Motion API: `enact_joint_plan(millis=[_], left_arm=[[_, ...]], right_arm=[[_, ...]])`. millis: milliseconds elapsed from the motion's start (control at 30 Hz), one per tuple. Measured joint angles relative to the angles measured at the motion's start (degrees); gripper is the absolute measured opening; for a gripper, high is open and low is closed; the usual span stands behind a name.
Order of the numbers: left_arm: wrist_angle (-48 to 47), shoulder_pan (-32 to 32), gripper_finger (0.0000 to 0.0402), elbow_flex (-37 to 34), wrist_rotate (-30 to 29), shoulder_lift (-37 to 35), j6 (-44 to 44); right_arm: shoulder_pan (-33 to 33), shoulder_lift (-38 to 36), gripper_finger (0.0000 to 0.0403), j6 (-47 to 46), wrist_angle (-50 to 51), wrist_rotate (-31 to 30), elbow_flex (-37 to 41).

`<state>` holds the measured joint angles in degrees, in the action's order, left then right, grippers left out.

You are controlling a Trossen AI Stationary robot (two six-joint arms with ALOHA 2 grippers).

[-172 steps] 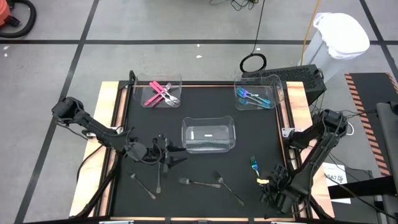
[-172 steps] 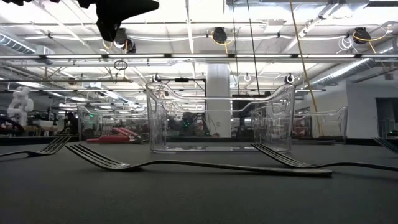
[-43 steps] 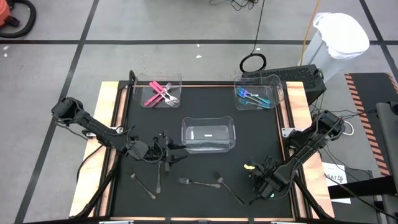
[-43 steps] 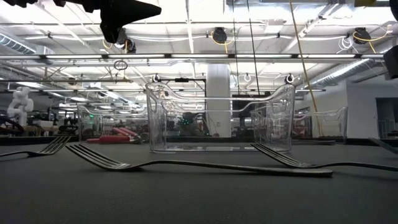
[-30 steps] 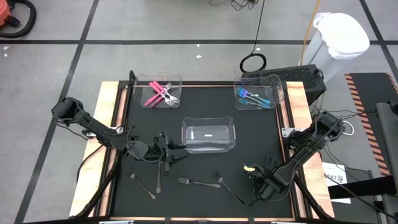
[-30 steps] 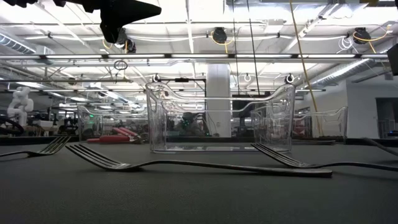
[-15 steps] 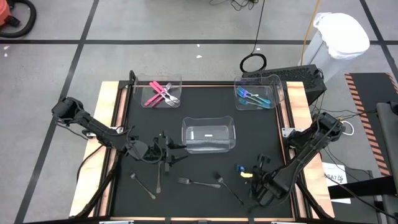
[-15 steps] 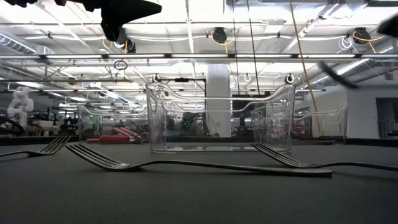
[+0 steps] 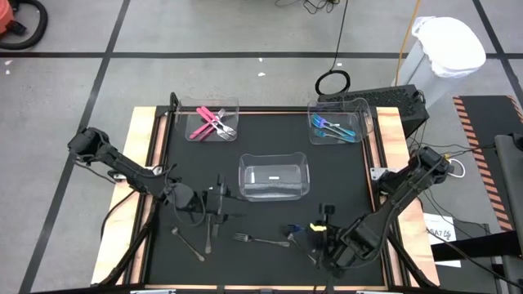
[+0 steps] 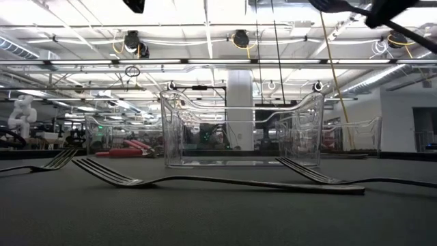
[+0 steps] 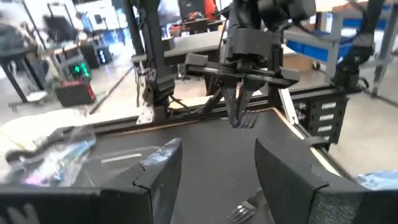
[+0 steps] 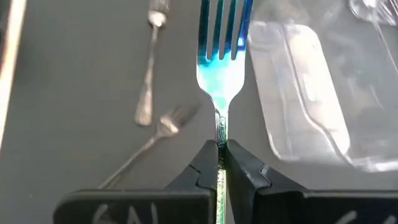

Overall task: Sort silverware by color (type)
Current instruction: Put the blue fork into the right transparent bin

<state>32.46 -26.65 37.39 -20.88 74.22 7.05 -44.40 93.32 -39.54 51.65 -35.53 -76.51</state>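
Right gripper [image 12: 219, 163] has swung from 4 toward 6 o'clock, lifting a blue fork [image 12: 221, 43].
Its fingers pinch the handle above grey forks [image 9: 260, 240]. Left gripper [image 11: 217, 171], fingers spread and empty, hovers at 8 o'clock.

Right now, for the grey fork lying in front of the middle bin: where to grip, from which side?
Grip the grey fork mid-handle, coming straight down with jaws across it: it lies flat, handle running toward the right arm, clear table around it. The left gripper is open and nearer.

My right gripper [image 12: 219, 163] up off the table near its front right corner, fingers pinched tight on a blue-teal fork [image 12: 221, 59], my left gripper [image 9: 219, 203] hovering toward the front left, fingers parted
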Motion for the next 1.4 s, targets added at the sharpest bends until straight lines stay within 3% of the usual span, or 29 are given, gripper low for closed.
enact_joint_plan(millis=[300,667,1200,1400], left_arm=[[-0.6,0.02,0.0203,0.0,0.13,0.0,8.88],[-9.46,0.02,0.0203,2.26,1.7,-0.13,12.79],[-12.58,-0.01,0.0203,2.45,1.11,-0.13,12.79],[-13.51,-0.01,0.0203,2.45,-2.38,-0.13,13.16]], right_arm=[[8.01,-0.11,0.0007,16.38,-7.53,7.36,0.0],[17.55,-0.13,0.0008,23.66,-9.24,14.66,0.0],[17.38,2.69,0.0008,26.48,-17.44,16.2,0.0],[18.44,3.28,0.0008,27.35,-17.71,17.81,0.0]])
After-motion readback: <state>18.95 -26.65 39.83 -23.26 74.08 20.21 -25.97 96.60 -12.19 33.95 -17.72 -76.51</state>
